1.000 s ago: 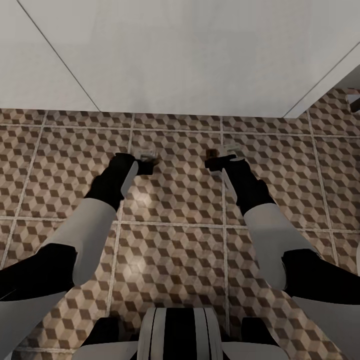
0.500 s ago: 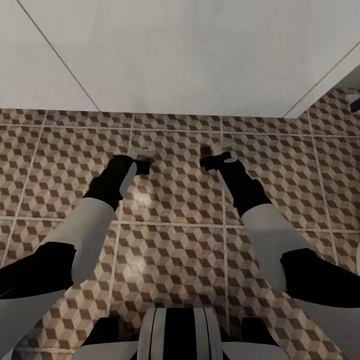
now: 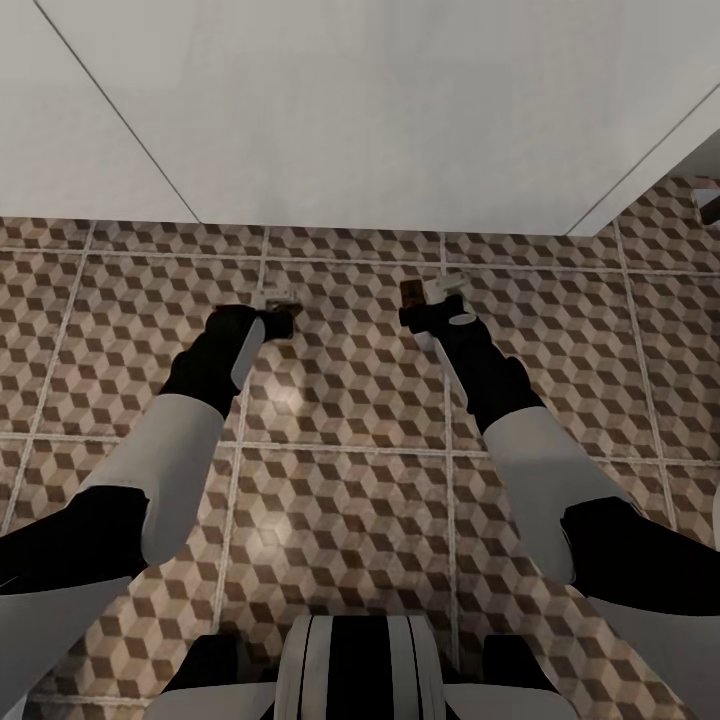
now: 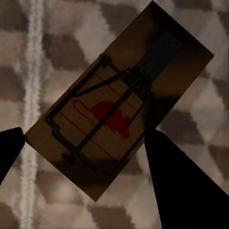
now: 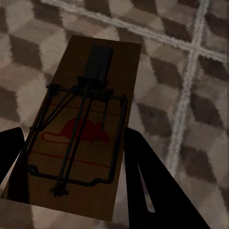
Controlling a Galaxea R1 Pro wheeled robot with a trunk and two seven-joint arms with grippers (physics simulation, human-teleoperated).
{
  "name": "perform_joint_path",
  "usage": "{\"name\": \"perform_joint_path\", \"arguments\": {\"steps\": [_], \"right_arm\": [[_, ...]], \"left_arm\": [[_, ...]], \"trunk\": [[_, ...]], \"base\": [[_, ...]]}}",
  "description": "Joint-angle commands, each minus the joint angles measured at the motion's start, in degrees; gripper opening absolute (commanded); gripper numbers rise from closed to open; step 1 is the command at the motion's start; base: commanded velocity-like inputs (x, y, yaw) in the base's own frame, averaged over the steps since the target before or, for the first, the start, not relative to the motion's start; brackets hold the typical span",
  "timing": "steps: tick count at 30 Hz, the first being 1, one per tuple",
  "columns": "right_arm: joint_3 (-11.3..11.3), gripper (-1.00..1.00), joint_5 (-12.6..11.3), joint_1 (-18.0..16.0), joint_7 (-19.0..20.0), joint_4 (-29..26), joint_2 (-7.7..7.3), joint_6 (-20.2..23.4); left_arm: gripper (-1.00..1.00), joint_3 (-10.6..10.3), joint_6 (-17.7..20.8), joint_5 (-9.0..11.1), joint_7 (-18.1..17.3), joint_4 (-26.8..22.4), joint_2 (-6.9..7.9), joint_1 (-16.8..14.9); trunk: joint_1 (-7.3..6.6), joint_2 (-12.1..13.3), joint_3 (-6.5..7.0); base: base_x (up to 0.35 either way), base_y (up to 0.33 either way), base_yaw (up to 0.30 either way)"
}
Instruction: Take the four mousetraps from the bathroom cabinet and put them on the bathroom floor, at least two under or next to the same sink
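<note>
Two dark-brown mousetraps are in my grippers, low over the cube-patterned bathroom floor (image 3: 350, 500). My left gripper (image 3: 278, 306) is shut on one mousetrap (image 4: 119, 109), which shows a red mouse print and a wire bar between the dark fingers (image 4: 186, 186). My right gripper (image 3: 440, 298) is shut on the other mousetrap (image 5: 86, 129), seen in the head view as a small brown plate (image 3: 410, 293) at the fingers' left. Both hang close to the foot of the white wall. The cabinet, the sink and the other traps are out of view.
A white wall (image 3: 380, 110) with two corner lines meets the tiles just beyond the grippers. A dark object (image 3: 708, 205) pokes in at the far right. My base (image 3: 355, 670) stands at the near edge, with open tiles between it and the grippers.
Both grippers have carried their mousetraps a little farther from me, toward the wall. The left has also drifted slightly left, and the right trap now shows more plainly beside its fingers.
</note>
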Motion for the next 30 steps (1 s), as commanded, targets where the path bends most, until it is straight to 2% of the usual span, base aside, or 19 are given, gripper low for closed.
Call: {"name": "perform_joint_path", "arguments": {"steps": [1, 8, 13, 16, 30], "right_arm": [[0.12, -1.0, 0.09, -0.02, -0.08, -0.09, -0.01, 0.35], [0.05, -1.0, 0.09, -0.02, -0.15, -0.14, 0.0, 0.37], [0.04, -1.0, 0.09, -0.02, -0.15, -0.14, -0.1, 0.41], [0.04, -1.0, 0.09, -0.02, -0.15, -0.14, -0.17, 0.44], [0.03, -1.0, 0.2, -0.02, -0.21, -0.14, -0.25, 0.32]], "left_arm": [[-1.0, -0.03, 0.26, 0.22, 0.1, -0.26, 0.0, -0.01], [-1.0, -0.06, 0.34, 0.23, -0.42, -3.2, 0.01, -0.01], [-1.0, -0.28, 0.29, 0.16, -5.41, -8.03, 0.27, -0.01], [-1.0, -0.43, 0.34, 0.09, -6.92, -10.5, 0.33, -0.01], [-1.0, -0.45, 0.36, 0.06, -7.61, -11.97, 0.36, -0.01]], "trunk": [[-0.01, -0.01, -0.03], [-0.01, -0.01, -0.03], [-0.01, -0.01, -0.03], [-0.01, -0.01, -0.03], [-0.01, -0.01, -0.03]], "base": [[0.0, 0.0, 0.0], [0.0, 0.0, 0.0], [0.0, 0.0, 0.0], [0.0, 0.0, 0.0], [0.0, 0.0, 0.0]]}}
